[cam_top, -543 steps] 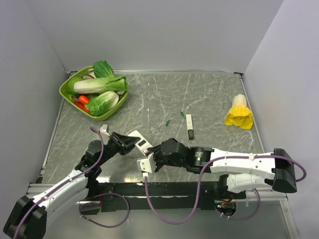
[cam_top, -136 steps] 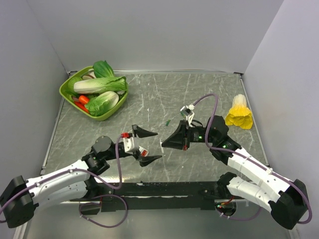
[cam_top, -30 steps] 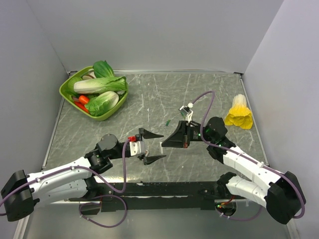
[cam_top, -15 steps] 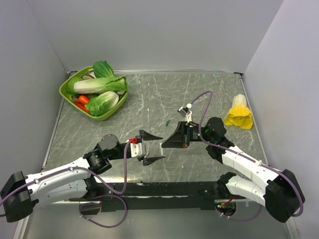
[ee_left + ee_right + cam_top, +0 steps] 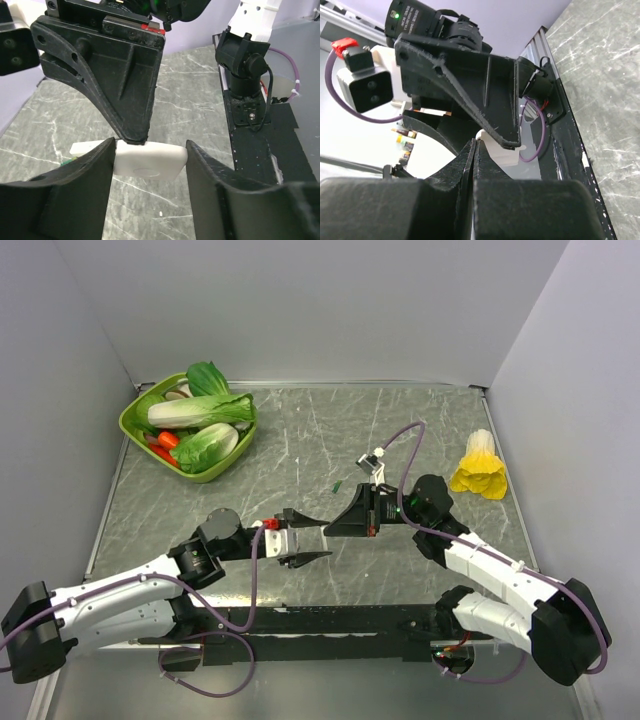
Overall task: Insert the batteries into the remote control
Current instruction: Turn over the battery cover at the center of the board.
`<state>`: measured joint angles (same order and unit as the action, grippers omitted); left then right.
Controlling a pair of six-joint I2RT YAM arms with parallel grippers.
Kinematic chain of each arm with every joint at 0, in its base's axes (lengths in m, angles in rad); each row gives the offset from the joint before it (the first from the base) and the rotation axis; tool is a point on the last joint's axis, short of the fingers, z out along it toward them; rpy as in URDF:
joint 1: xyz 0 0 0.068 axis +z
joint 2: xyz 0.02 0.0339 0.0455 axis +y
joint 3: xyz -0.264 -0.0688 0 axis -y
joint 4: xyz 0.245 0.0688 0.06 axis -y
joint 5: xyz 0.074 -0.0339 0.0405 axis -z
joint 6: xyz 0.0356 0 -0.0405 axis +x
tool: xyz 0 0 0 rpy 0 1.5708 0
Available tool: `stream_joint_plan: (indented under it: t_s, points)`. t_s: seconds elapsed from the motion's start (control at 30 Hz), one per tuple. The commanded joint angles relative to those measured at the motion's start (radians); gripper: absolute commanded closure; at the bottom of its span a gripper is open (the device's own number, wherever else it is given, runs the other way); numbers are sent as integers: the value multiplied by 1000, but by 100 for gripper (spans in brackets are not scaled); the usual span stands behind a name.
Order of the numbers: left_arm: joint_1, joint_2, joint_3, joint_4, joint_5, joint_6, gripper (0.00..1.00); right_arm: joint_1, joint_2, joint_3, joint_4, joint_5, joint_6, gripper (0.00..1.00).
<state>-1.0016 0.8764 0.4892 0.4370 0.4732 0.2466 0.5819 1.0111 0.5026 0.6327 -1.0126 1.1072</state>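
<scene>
In the left wrist view the remote control (image 5: 150,161) shows its plain white back with an oval dent, high above the marble. My left gripper (image 5: 150,146) is shut on it, one finger against each side. My right gripper (image 5: 132,139) is shut, and its tip rests on the remote's top edge. From the right wrist, the right gripper (image 5: 474,143) points at the white remote (image 5: 502,153), which sits under a left finger (image 5: 470,85). Seen from above, the left gripper (image 5: 326,539) and right gripper (image 5: 326,531) meet mid-table and the remote's thin white edge shows between the left fingers. No battery is in view.
A green basket (image 5: 124,421) of vegetables stands at the back left. A yellow flower-like toy (image 5: 480,468) lies at the right. Tiny green pieces (image 5: 338,486) lie behind the grippers. A narrow white bar (image 5: 82,147) peeks out behind the left finger. A black rail (image 5: 330,618) runs along the near edge.
My left gripper has moved right and its fingers have closed in from a wide spread onto the remote. The right gripper's tip has stayed almost in place, pointing left.
</scene>
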Motion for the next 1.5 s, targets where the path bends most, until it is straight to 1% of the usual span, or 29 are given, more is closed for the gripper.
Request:
stream_joint_plan:
  t_s: [0.0,0.07,0.13,0.17,0.27,0.33,0.37,0.43,0.47,0.5,0.53,0.57,0.6,0.63,0.67,0.7,0.73,0.77,0.8,0.83,0.87,0.9,0.93,0.97,1.07,1.13,1.23,1.43,1.47]
  points:
    - [-8,6,42,19,-2,13,50,-7,-3,8,28,-6,8,100]
    - [-8,4,40,11,-8,14,56,-8,-3,8,28,-3,8,100]
    - [-9,-2,40,5,-16,14,60,-11,-8,8,25,0,3,100]
    - [-11,-4,38,6,-21,14,65,-10,-11,10,9,5,-1,100]
    - [-11,-10,38,-4,-30,13,72,-11,-23,14,-30,19,-32,99]
    - [-11,-10,38,-15,-48,10,73,-17,-37,17,-60,26,-50,90]
    - [-11,-8,38,-20,-60,8,74,-24,-43,27,-85,37,-84,77]
    - [-11,4,48,-59,-100,0,76,-31,-71,40,-189,54,-133,66]
    - [-11,12,66,-82,-116,-3,76,-36,-80,60,-232,63,-192,56]
    - [-11,19,75,-108,-128,-12,76,-46,-104,73,-342,93,-226,51]
    - [-12,42,87,-159,-155,-13,76,-54,-118,85,-393,110,-260,47]
    - [-11,56,113,-190,-166,-18,77,-60,-130,114,-456,129,-333,39]
    - [-11,70,127,-219,-180,-20,77,-73,-155,129,-514,190,-374,36]
    - [-11,106,143,-248,-195,-20,77,-76,-169,145,-651,231,-415,34]
    - [-11,128,178,-315,-209,-18,76,-76,-183,175,-718,291,-490,29]
    - [-11,154,199,-349,-223,-18,76,-80,-209,188,-773,345,-521,26]
    - [-11,215,221,-394,-234,-17,76,-85,-222,195,-868,449,-544,24]
    - [-12,248,273,-476,-252,-13,75,-86,-238,204,-905,501,-581,22]
    - [-11,281,299,-519,-263,-12,75,-85,-265,206,-948,560,-595,22]
    - [-11,350,322,-555,-272,-9,75,-88,-281,206,-981,682,-602,20]
    - [-12,383,369,-587,-280,-7,74,-88,-298,195,-1029,733,-610,20]
    - [-12,416,390,-648,-281,3,73,-88,-334,186,-1047,794,-609,20]
    - [-15,480,411,-673,-281,8,73,-88,-357,176,-1057,840,-606,19]
    - [-19,513,454,-705,-286,14,72,-88,-379,153,-1080,926,-593,18]
    - [-22,643,541,-805,-292,34,69,-88,-462,122,-1114,1052,-572,16]
    - [-23,734,575,-860,-298,49,67,-88,-519,111,-1127,1094,-569,15]
    - [-35,838,637,-911,-298,72,63,-88,-574,103,-1145,1135,-576,11]
    - [-61,993,716,-952,-312,99,52,-88,-595,102,-1174,1122,-592,9]
    - [-66,1004,724,-955,-315,102,48,-88,-601,97,-1174,1119,-593,9]
